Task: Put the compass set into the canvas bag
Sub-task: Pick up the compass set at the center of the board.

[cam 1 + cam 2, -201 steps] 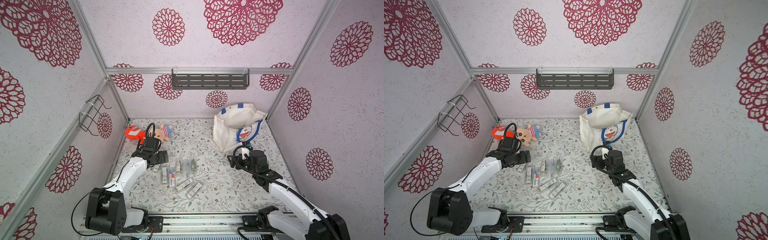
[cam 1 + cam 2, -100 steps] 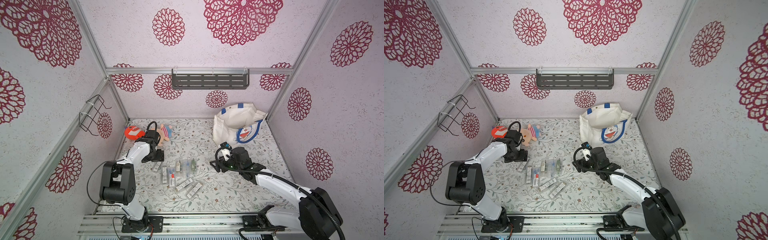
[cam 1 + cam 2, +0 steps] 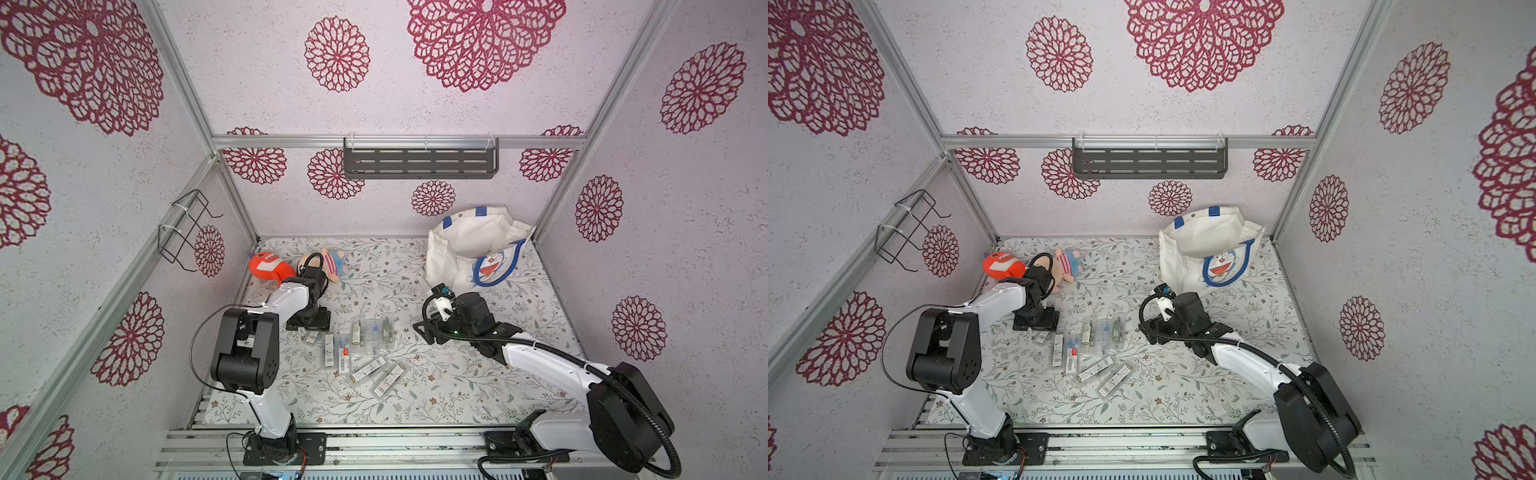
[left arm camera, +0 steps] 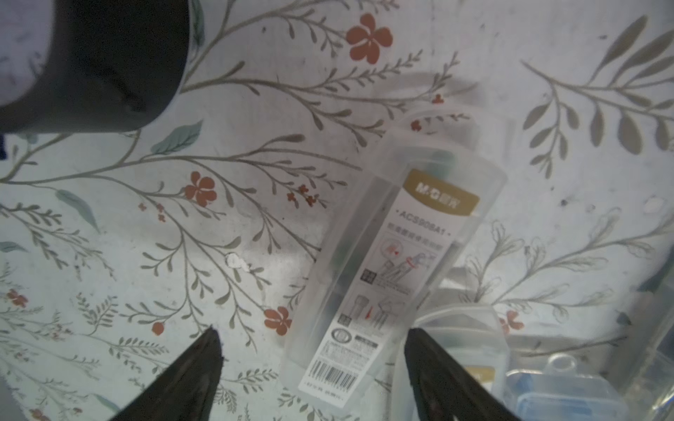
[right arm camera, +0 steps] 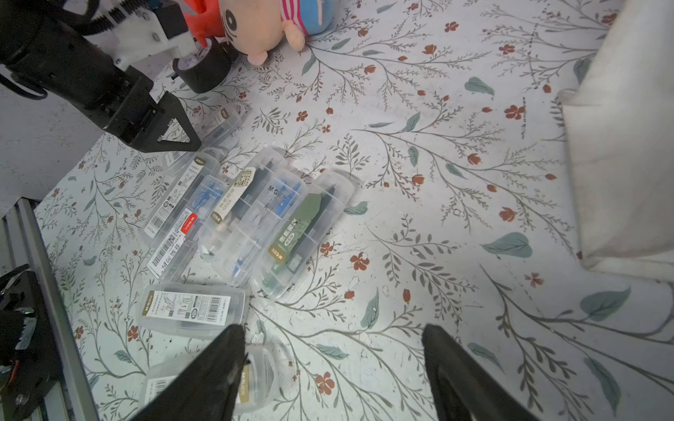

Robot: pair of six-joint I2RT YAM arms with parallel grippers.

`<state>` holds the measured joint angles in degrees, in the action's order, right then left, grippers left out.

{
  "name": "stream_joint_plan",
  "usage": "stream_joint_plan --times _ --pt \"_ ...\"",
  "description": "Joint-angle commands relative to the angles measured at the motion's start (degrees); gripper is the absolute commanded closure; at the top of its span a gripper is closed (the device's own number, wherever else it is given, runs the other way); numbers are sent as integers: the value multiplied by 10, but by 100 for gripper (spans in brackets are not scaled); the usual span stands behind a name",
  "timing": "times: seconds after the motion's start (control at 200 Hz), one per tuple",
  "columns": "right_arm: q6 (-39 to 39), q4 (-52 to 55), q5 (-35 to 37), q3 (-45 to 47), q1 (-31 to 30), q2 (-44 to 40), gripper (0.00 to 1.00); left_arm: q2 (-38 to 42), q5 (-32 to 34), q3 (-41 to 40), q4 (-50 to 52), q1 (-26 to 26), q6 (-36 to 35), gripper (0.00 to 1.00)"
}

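Several compass sets (image 3: pixel 365 345) in clear plastic cases lie in a loose pile mid-table, seen in both top views (image 3: pixel 1096 345). My left gripper (image 4: pixel 312 333) is low over the leftmost case (image 4: pixel 383 273). Its open jaws stand either side of the case's barcode end, with gaps on both sides. My right gripper (image 5: pixel 333 328) hangs open just right of the pile, over bare cloth. The green compass case (image 5: pixel 302 226) lies ahead of it. The canvas bag (image 3: pixel 465 253) stands open at the back right, behind the right arm.
An orange plush (image 3: pixel 268 266) and a striped doll plush (image 3: pixel 328 262) lie at the back left, just behind the left arm. A wire rack (image 3: pixel 187 232) hangs on the left wall and a dark shelf (image 3: pixel 419 162) on the back wall.
The left gripper has come down over the leftmost case and its jaws have narrowed a little. The right arm has swung left from beside the bag to the pile's right edge.
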<state>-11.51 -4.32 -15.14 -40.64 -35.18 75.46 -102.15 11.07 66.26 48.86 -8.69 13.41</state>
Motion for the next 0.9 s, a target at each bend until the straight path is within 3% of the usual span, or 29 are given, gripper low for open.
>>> stream_joint_plan --times 0.0,0.525,0.891 --pt "10 -16 -1 -15 -6 3 20 -10 -2 14 -10 -7 -15 17" --pt "11 -31 -2 -20 -17 19 21 -50 2 37 -26 -7 -5 21" --pt "11 -31 -1 -24 -24 27 24 -29 14 -7 -33 19 38 24"
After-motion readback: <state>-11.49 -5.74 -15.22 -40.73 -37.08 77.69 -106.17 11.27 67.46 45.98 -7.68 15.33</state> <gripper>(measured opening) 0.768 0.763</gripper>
